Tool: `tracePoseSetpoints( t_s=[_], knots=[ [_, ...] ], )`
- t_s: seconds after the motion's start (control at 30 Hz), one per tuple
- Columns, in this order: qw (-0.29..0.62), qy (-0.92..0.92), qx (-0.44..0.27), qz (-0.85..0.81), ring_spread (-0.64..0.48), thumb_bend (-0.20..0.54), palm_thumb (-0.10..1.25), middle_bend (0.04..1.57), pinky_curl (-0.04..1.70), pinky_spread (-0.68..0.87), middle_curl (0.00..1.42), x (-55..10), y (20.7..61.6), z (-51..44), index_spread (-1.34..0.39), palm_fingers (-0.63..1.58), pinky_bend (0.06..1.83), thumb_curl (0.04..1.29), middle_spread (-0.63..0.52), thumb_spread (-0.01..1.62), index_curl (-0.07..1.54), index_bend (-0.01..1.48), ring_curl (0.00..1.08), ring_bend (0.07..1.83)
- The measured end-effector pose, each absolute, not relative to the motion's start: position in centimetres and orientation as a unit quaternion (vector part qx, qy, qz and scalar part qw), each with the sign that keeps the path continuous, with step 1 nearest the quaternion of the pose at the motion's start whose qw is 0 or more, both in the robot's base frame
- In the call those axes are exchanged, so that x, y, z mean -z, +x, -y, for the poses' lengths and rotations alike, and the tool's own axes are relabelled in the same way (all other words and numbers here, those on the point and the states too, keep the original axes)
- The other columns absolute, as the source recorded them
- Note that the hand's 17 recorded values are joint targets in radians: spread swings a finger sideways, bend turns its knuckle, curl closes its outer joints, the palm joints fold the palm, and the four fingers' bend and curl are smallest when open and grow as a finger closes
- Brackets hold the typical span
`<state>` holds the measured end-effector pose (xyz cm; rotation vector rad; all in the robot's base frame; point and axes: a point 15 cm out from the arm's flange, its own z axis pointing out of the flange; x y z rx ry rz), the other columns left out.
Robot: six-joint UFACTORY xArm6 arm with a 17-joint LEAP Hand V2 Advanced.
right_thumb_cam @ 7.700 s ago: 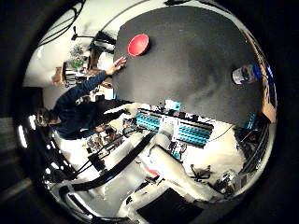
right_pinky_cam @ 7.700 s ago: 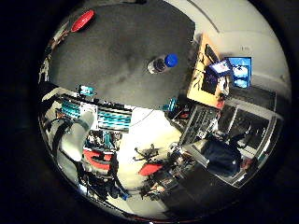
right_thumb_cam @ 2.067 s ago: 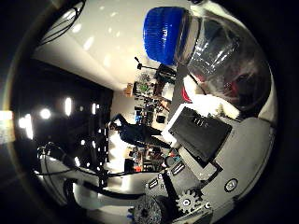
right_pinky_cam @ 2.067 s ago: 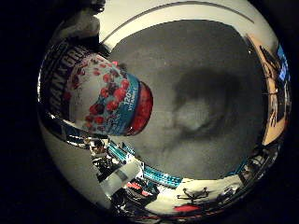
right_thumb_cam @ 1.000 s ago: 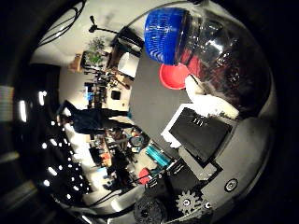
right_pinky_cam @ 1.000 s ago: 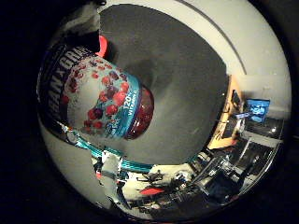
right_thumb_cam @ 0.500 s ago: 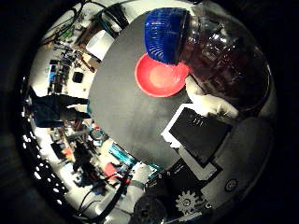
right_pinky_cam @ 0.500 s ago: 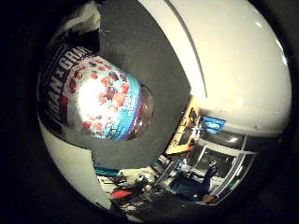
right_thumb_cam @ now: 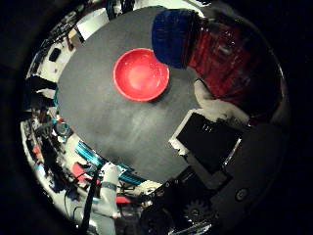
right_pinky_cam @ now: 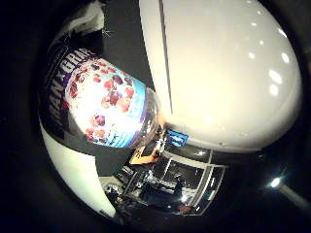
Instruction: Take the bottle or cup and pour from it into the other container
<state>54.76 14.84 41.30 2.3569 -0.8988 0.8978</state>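
The right hand (right_thumb_cam: 215,142) is shown with its fingers (right_thumb_cam: 215,110) curled round a held bottle (right_thumb_cam: 215,54). The palm is kept close against the bottle's side.

- The clear plastic bottle (right_thumb_cam: 222,63) shows dark red through its wall and wears a deep blue ribbed cap (right_thumb_cam: 173,36).
- Its wrap-around label (right_pinky_cam: 109,109) is dark purple with white lettering, then white and light blue, dotted with red and purple berries.
- The round shallow bowl (right_thumb_cam: 141,74) is plain bright red.
- The rectangular table top (right_thumb_cam: 112,127) is flat dark grey, unpatterned.
- The hand (right_thumb_cam: 215,132) shows white and black parts.
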Motion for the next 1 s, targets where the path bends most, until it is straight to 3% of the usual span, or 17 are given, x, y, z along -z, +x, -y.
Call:
tracePoseSetpoints(
  t_s=[0.3,1.0],
  knots=[
    [0.289,0.846,-0.346,0.284,-0.27,-0.021,1.04,1.38,1.05,-0.26,0.80,-37.3,53.0,-16.1,-0.20,1.10,1.16,0.94,-0.12,0.21,0.86,1.16,0.96,1.26],
    [0.287,0.845,-0.340,0.298,-0.27,-0.021,1.04,1.38,1.06,-0.26,0.80,-37.2,53.6,-14.8,-0.20,1.10,1.16,0.95,-0.12,0.21,0.86,1.17,0.96,1.26]
  ],
)
